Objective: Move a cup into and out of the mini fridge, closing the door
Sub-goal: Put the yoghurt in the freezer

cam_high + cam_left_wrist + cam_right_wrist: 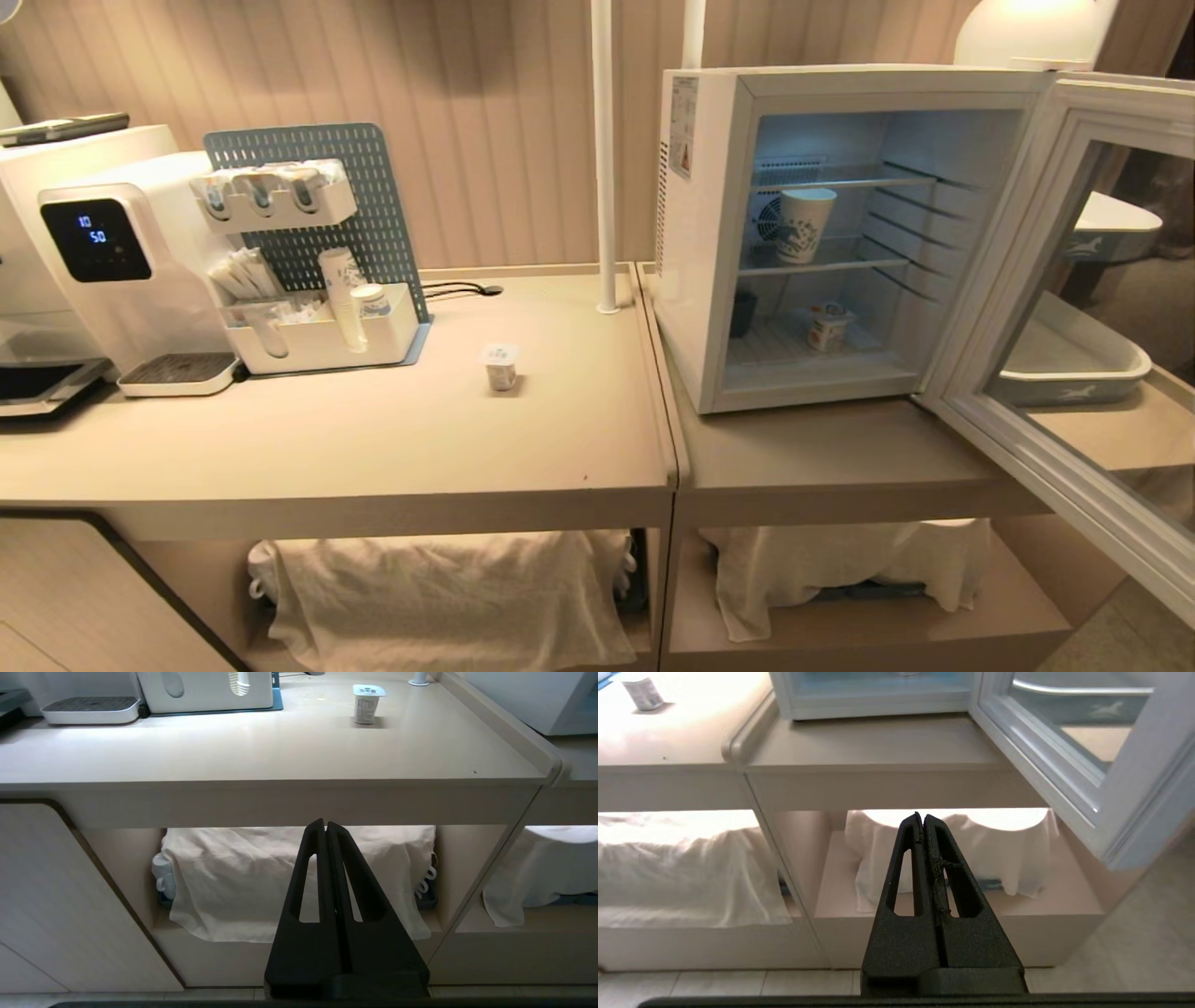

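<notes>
Door (1074, 308) open at frame right; cup (803, 224) on mini fridge (709, 233) middle shelf. Left hand (325, 826) and right hand (923, 817) pressed together, empty, low. Removal and closing outstanding.

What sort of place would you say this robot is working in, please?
Probably a hotel-style drinks corner: a water dispenser, a rack of paper cups and sachets, and an open mini fridge on a beige counter.

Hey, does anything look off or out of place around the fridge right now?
Only that the door hangs wide open, swung to the right past the counter's edge. A tall paper cup stands upright on the mini fridge's middle shelf. Nothing is spilled or tipped.
</notes>
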Tool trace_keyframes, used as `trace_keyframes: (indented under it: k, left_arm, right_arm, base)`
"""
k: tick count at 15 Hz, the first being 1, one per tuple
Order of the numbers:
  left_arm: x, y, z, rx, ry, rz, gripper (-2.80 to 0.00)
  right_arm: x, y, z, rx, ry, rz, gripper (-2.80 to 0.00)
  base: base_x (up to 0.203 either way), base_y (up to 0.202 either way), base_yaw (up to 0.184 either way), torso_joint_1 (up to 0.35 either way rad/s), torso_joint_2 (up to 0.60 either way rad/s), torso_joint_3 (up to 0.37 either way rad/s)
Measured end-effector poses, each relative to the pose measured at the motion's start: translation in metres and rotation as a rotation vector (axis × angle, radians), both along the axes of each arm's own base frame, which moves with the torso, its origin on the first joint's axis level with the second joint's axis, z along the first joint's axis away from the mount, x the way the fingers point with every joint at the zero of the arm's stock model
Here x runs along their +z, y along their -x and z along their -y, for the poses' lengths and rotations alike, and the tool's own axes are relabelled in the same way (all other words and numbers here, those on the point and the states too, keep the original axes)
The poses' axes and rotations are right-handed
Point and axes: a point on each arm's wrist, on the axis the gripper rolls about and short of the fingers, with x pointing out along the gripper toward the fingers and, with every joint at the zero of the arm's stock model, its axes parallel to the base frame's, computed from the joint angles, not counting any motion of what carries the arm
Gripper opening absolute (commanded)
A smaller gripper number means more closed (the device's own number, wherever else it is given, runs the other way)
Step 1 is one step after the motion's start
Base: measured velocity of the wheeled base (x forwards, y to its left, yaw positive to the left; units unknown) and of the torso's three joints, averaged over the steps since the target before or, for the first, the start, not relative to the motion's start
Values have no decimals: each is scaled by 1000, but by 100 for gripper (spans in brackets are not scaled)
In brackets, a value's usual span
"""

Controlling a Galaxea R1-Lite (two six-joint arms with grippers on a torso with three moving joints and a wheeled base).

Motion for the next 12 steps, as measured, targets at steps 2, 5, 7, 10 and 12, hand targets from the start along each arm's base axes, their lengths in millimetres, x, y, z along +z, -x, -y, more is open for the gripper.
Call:
trace_keyframes:
  k: [2,5,7,10,12]
  left_arm:
    - [0,0,0,-1,1,0,-280]
    - [0,0,0,-1,1,0,-280]
    - [0,0,0,0,0,0,-280]
    - [0,0,0,-1,0,0,-280]
    - [0,0,0,-1,0,0,-280]
  right_arm:
    - [0,0,0,-2,-2,1,-280]
    - [0,0,0,-3,-2,0,-280]
    - [0,0,0,-3,-2,1,-280]
    - [0,0,0,-3,-2,0,-280]
    - [0,0,0,-3,-2,0,-280]
  base:
    - [0,0,0,0,0,0]
    - [0,0,0,0,0,0]
    - [0,0,0,0,0,0]
    - [1,29,3,1,-1,3]
    - [1,156,1,3,4,0]
